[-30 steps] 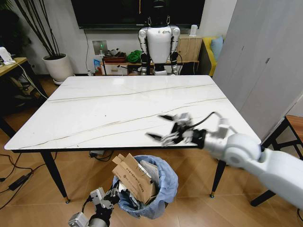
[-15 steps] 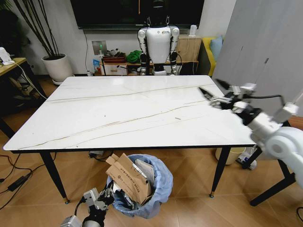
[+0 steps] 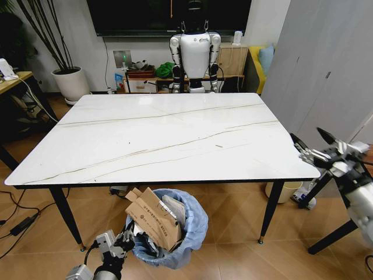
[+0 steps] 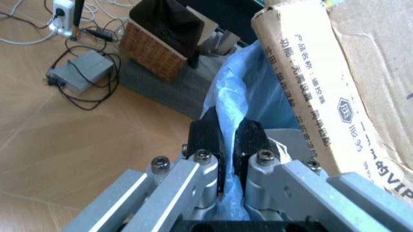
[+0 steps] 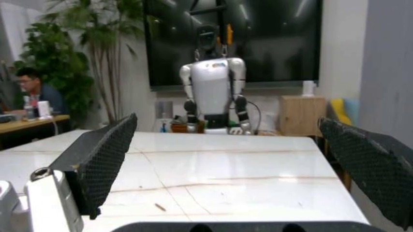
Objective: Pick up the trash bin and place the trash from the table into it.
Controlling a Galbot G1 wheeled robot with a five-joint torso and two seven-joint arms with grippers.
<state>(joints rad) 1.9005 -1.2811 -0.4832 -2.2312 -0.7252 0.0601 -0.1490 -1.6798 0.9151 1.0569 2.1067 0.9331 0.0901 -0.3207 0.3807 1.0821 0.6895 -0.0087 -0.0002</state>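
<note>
Nearest the robot, the left hand [image 3: 124, 243] is low by the floor, clenched on the rim of the trash bin [image 3: 186, 239]; in the left wrist view its two dark fingertips [image 4: 205, 137] pinch the light-blue bag between them. The trash bin sits just in front of the near edge of the table [image 3: 93, 169], partly under it, and is stuffed with trash: torn brown cardboard [image 3: 150, 217] sticks up out of the bag on the bin's left side. At the right, the right hand [image 3: 315, 147] hovers just off the table's near right corner, fingers spread wide and grasping nothing. Beyond the far edge of the table, a white humanoid robot [image 3: 195, 53] stands before a dark screen [image 3: 134, 14], with a potted plant [image 3: 70, 81] to the far left.
</note>
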